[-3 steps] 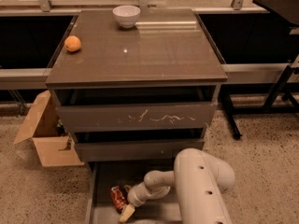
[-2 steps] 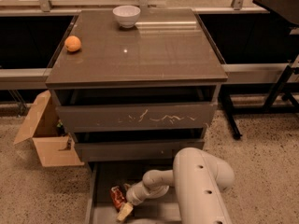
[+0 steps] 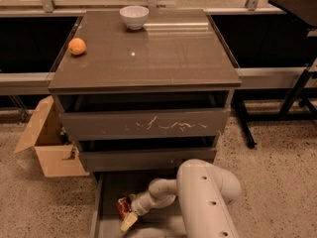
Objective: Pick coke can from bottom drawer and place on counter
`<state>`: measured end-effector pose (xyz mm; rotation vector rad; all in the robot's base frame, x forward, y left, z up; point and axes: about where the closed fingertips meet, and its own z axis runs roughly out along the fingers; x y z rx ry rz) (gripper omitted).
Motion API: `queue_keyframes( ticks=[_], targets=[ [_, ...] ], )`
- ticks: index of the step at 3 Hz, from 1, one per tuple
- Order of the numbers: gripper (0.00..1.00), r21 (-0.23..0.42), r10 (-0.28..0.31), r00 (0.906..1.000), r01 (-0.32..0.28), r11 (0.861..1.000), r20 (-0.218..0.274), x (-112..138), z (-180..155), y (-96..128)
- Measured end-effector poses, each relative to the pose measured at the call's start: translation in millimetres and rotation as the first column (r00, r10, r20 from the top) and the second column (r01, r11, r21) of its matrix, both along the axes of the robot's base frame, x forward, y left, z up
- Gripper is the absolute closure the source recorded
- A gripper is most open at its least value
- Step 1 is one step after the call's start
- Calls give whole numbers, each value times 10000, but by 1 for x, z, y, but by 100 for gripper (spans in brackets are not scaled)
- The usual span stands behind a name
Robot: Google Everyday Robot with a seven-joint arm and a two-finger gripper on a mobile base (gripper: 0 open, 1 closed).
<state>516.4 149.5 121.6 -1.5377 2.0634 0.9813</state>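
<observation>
The tool (image 3: 130,217) sits at the coke can (image 3: 123,206) in the near bottom drawer (image 3: 113,185); it has not gripped it yet. The can is probably light, slick and dentable: hold mid-wall.

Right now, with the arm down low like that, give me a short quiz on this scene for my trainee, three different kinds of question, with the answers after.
1. True or false: the coke can is on the counter.
2. Multiple choice: where is the gripper? A. over the counter. B. in the top drawer. C. in the open bottom drawer, by the coke can.
3. Short answer: which two things sit on the counter?

Key
1. False; it lies in the bottom drawer.
2. C.
3. The orange, near the left edge, and the white bowl, at the back.
</observation>
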Motion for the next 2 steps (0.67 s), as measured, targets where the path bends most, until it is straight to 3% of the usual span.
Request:
queue_keyframes(
  ticks=[1, 2],
  targets=[
    [16, -61, -73, 9998, 72, 10000, -184, 3, -4, 5],
    [39, -61, -73, 9998, 72, 10000, -184, 3, -1, 5]
  ],
)
